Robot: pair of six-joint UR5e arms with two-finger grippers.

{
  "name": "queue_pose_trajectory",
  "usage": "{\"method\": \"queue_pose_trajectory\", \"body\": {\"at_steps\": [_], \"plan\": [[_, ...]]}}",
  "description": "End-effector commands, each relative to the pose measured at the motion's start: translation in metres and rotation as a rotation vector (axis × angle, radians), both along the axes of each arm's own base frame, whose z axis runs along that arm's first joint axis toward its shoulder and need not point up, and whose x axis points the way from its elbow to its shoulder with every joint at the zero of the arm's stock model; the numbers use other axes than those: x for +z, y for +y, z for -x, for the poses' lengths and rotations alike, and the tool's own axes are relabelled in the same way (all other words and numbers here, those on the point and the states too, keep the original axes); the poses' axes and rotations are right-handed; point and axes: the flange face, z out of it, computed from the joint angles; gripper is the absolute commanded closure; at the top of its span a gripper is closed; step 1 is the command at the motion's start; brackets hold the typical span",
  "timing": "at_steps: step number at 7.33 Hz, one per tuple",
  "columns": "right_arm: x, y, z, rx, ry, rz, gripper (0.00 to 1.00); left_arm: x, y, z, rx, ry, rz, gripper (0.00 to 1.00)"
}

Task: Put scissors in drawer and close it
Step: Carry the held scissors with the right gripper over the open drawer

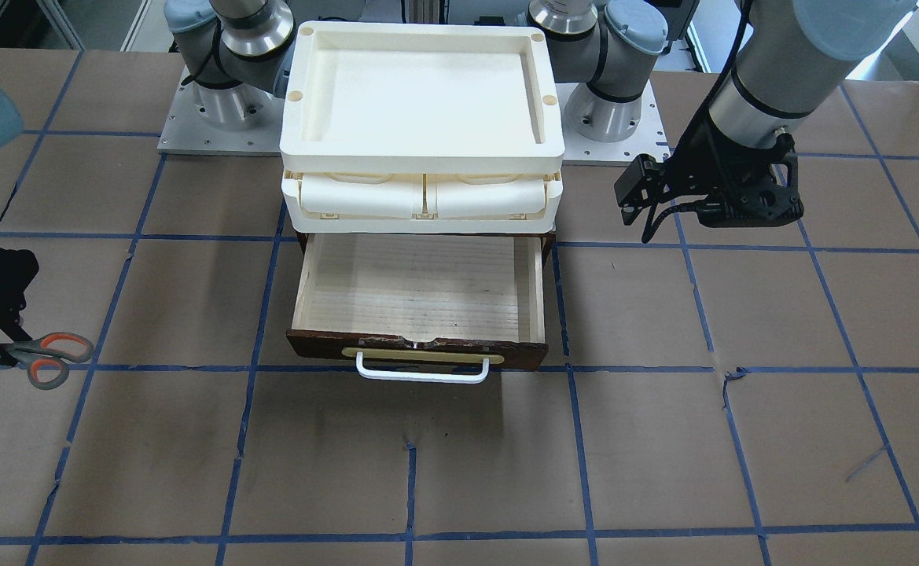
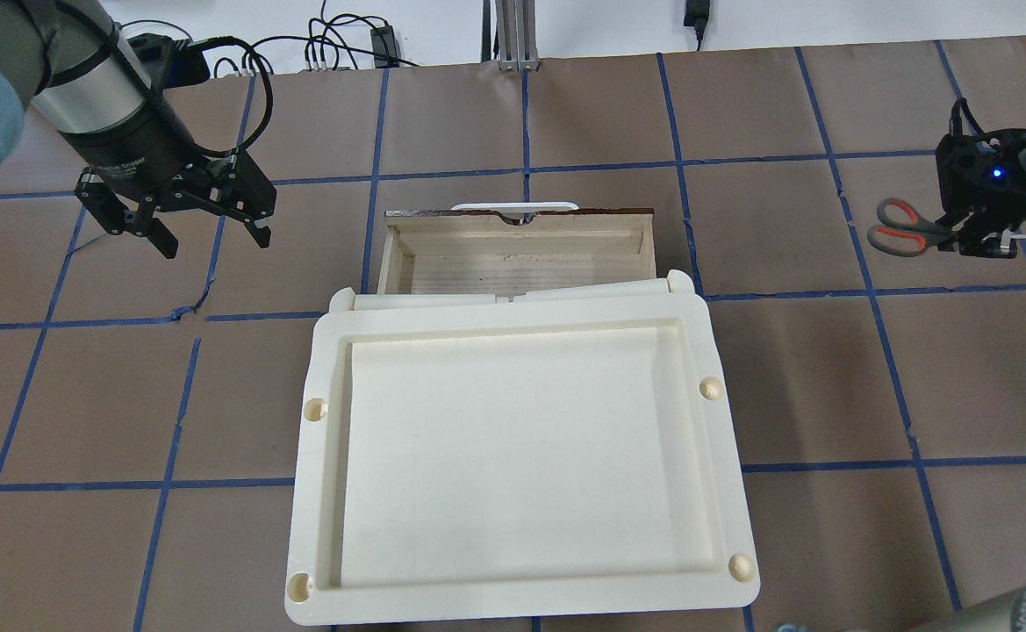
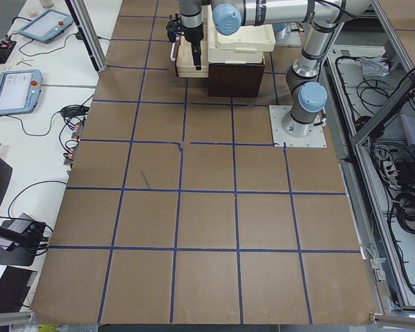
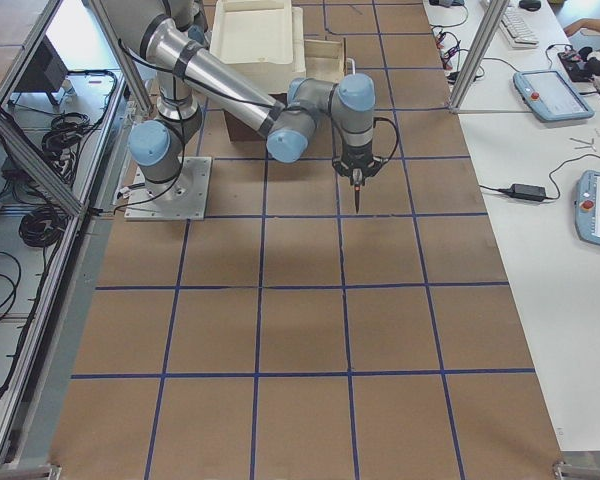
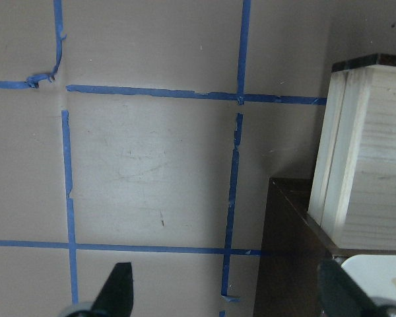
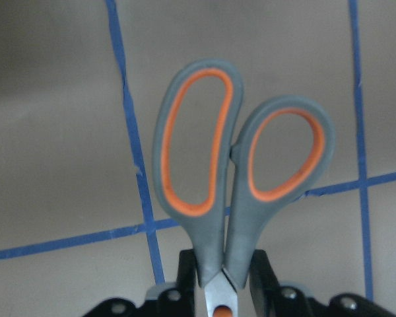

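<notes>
The scissors [image 2: 903,226] have grey-and-orange loop handles. My right gripper [image 2: 973,239] is shut on them near the blades, and the handles stick out beyond the fingers [image 6: 185,277]. They also show in the right wrist view [image 6: 237,172] and the front view [image 1: 50,358], far off to the drawer's side. The pale-wood drawer [image 1: 420,287] is pulled open and empty, with a white bar handle [image 1: 424,371]. It also shows in the overhead view [image 2: 521,254]. My left gripper [image 2: 212,241] is open and empty above the table on the drawer's other side [image 5: 228,290].
A cream plastic tray [image 2: 521,439] sits on top of the cabinet, over cream flap compartments [image 1: 424,196]. Both arm bases [image 1: 223,102] stand behind the cabinet. The brown table carries a blue tape grid. The drawer's side wall [image 5: 363,145] is well away from my left gripper.
</notes>
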Motion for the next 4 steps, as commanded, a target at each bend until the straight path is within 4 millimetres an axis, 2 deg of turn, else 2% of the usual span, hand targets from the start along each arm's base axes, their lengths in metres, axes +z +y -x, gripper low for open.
{"method": "queue_pose_trajectory", "body": {"at_steps": [1,2,3,4], "plan": [[0.073,-0.016,-0.092,-0.007,-0.047,-0.042,0.96,0.000,0.000,0.000,-0.003,-0.003,0.000,0.00],[0.090,-0.016,-0.137,0.021,-0.049,-0.032,0.96,-0.001,0.000,0.000,-0.006,-0.004,-0.003,0.00],[0.093,-0.007,-0.182,0.019,-0.057,-0.035,0.95,-0.002,-0.001,0.000,-0.001,-0.002,-0.001,0.00],[0.089,0.006,-0.239,0.042,-0.054,-0.053,0.95,-0.001,-0.001,0.000,-0.006,-0.003,0.000,0.00]]}}
